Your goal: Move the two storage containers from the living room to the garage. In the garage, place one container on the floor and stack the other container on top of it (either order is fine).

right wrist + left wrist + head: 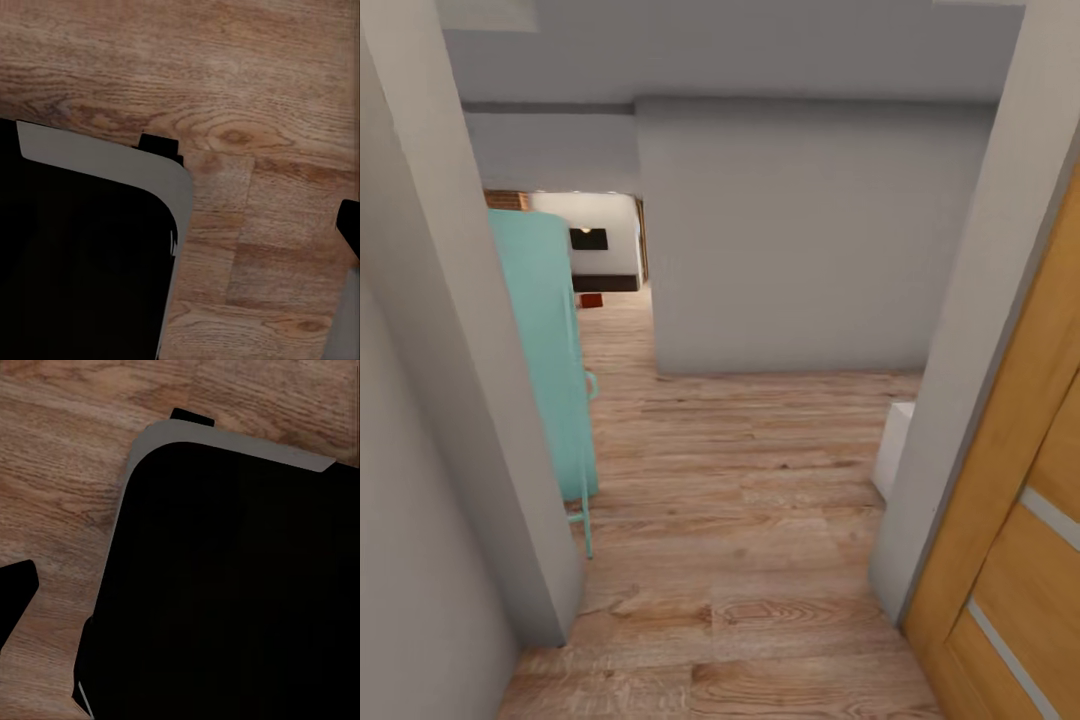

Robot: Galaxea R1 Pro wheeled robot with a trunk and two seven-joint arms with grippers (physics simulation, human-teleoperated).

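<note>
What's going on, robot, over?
In a wood-floored hallway, looking toward a far room. Small red-orange box far ahead on the floor. Teal cabinet at left, wooden door at right narrow the way.

No text, label, brand or number is legible anywhere (walls and doors bare).

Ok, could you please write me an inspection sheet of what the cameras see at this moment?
Surface: light wood-plank floor, running from the doorway to the far room.
Job's things: small red-orange object on the floor far ahead, perhaps a storage container; too small to tell.
Clutter: teal cabinet at left; white block at right.
Grippers: open or shut cannot be told; robot's dark base in the wrist views.
Cables: nothing seen.
Surroundings: grey wall; wooden door with pale stripes at right.
</note>
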